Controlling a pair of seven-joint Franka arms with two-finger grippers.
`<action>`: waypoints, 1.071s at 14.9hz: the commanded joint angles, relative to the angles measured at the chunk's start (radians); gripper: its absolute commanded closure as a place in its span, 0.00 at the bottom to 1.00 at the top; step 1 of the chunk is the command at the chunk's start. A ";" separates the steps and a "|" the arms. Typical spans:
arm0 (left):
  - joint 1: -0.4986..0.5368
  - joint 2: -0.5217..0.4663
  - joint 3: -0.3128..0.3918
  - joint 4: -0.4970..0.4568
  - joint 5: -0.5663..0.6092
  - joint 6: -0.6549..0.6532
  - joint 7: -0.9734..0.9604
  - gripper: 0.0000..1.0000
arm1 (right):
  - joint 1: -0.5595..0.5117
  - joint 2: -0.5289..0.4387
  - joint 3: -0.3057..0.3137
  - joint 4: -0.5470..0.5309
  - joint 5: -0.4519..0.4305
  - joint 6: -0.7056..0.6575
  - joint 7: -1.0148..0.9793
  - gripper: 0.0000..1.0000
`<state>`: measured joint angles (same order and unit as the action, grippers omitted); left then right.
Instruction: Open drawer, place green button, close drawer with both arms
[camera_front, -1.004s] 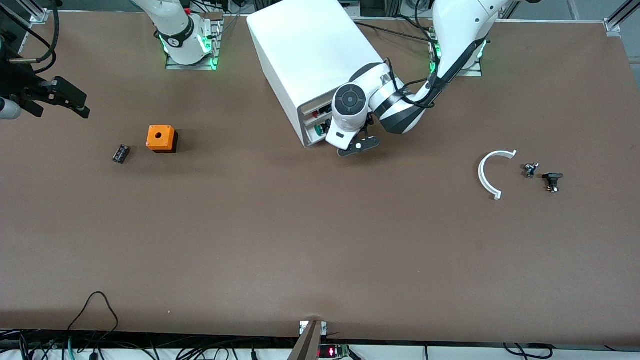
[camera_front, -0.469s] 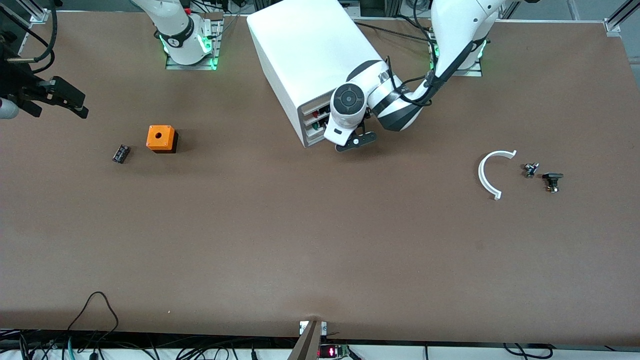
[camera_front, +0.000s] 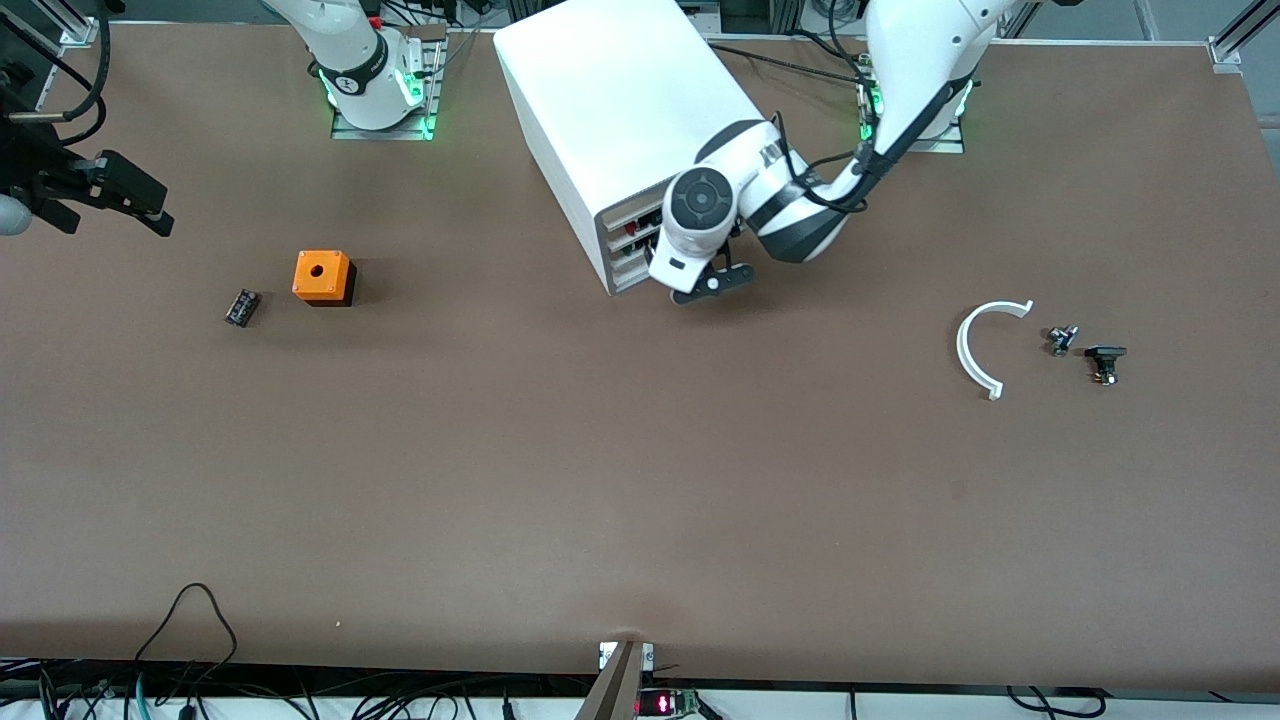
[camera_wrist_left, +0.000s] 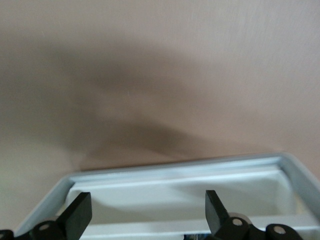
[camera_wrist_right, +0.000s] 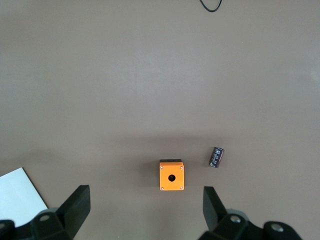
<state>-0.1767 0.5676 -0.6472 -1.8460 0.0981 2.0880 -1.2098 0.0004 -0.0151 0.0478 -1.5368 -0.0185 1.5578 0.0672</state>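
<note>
The white cabinet (camera_front: 620, 100) stands at the robots' edge of the table. Its drawer (camera_front: 628, 262), just beneath the one showing red and black parts, is mostly hidden by the left hand. My left gripper (camera_front: 705, 285) is open right at the cabinet's front. In the left wrist view the drawer's white rim (camera_wrist_left: 175, 167) lies between the spread fingers of that gripper (camera_wrist_left: 145, 210), which hold nothing. I cannot make out the button. My right gripper (camera_front: 150, 212) is open and empty in the air over the right arm's end of the table, and in its wrist view (camera_wrist_right: 145, 205) nothing is between its fingers.
An orange box with a hole (camera_front: 322, 277) and a small black component (camera_front: 241, 307) lie toward the right arm's end; both show in the right wrist view, box (camera_wrist_right: 171, 175) and component (camera_wrist_right: 215, 157). A white curved piece (camera_front: 975, 350) and two small dark parts (camera_front: 1103, 362) lie toward the left arm's end.
My left gripper has moved a little toward the cabinet's front, and the green that showed in the drawer front has mostly gone out of sight. The right arm has barely shifted.
</note>
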 joint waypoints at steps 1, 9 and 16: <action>0.072 -0.043 -0.011 0.057 -0.009 -0.092 0.088 0.00 | -0.013 0.007 0.006 0.021 0.017 -0.004 -0.009 0.00; 0.252 -0.124 -0.011 0.280 0.003 -0.420 0.505 0.00 | -0.014 0.007 0.004 0.027 0.015 -0.004 -0.015 0.00; 0.381 -0.320 0.078 0.291 -0.011 -0.496 1.031 0.00 | -0.014 0.007 0.003 0.027 0.015 -0.004 -0.017 0.00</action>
<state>0.2038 0.3411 -0.6302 -1.5299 0.0990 1.6098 -0.3232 -0.0013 -0.0151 0.0466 -1.5311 -0.0185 1.5583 0.0672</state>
